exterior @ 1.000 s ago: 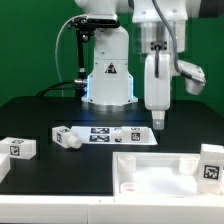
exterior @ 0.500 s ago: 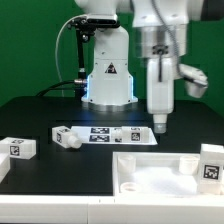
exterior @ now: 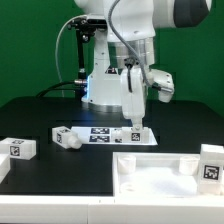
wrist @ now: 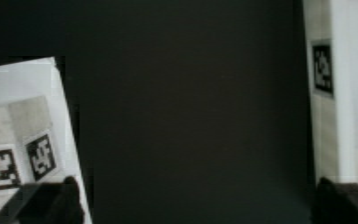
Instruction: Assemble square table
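Now: hand wide open over bare table between the marker board and the tabletop, table parts loose around it

Nothing is held. The gripper hangs above the bare table between the marker board and the tabletop with its jaws spread wide. In the wrist view the fingertips sit far apart with only dark table between them.

The tabletop lies below the hand, nearer the camera and toward the exterior view's right, open side up. A near leg lies lower than the hand toward the exterior view's left, just beside the board, and a far leg lies well beyond it on that side. A third leg stands at the tabletop's outer edge; I cannot tell whether it is on the tabletop or beside it.

The parts look like moulded plastic: probably light, stiff, smooth and a little slippery, but not fragile. The legs are short blocks that should fit between the jaws. They are best gripped across two flat opposite faces near the middle, so they do not pivot. The tabletop is too broad to span, so its raised rim is the likely hold, one finger inside and one outside. It may skid when nudged.
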Available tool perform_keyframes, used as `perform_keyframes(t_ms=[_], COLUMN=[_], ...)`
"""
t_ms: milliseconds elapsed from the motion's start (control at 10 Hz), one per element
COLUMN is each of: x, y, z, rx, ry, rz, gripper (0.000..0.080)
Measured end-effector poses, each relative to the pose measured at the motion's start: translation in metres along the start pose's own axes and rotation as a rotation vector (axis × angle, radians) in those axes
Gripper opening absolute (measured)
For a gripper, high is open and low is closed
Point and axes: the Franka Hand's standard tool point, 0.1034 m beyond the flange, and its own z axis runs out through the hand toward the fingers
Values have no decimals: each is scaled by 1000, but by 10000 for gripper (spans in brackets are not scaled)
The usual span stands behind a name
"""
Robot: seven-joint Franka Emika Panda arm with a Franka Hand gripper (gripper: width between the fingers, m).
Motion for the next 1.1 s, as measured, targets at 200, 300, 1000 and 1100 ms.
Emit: perform_keyframes(t_ms=[200,300,1000,1100], x=[0,2,29,28], y=[1,5,84,87], z=[1,3,48,55], rx=[-2,-2,-98,-113], ry=[1,0,73,85], rz=[0,9,29,22], gripper=[649,649,649,649])
